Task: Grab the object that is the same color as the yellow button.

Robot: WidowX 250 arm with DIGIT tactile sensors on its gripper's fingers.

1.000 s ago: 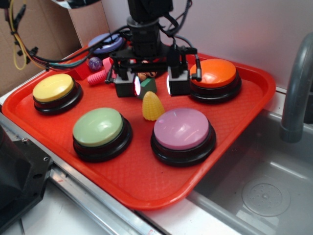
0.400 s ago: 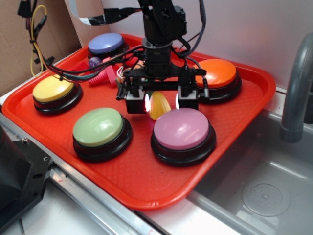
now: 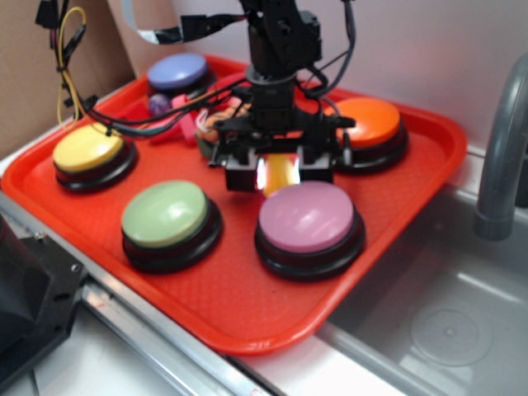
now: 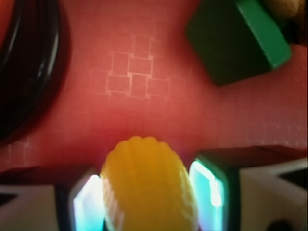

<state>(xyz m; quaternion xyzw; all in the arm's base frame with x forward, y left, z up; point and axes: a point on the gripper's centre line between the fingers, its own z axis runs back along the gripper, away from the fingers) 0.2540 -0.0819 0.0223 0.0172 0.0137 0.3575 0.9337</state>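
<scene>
The object, a small yellow corn cob (image 3: 280, 174), stands on the red tray (image 3: 247, 305) between the lilac button and the orange button. My gripper (image 3: 280, 176) is down over it, one finger on each side. In the wrist view the corn cob (image 4: 149, 185) fills the gap, and both glowing pads (image 4: 89, 202) press against its sides, so my gripper (image 4: 150, 202) is shut on it. The yellow button (image 3: 87, 148) sits at the tray's left edge, well away from the gripper.
A lilac button (image 3: 305, 216) sits just in front of the gripper, a green button (image 3: 165, 213) to its left, an orange button (image 3: 369, 122) behind right, a blue button (image 3: 177, 72) at the back. A dark green block (image 4: 238, 38) lies just beyond the corn. Sink and faucet (image 3: 495, 157) are right of the tray.
The gripper moved forward from behind the corn cob, came down around it, and its fingers drew in until they pressed on its sides.
</scene>
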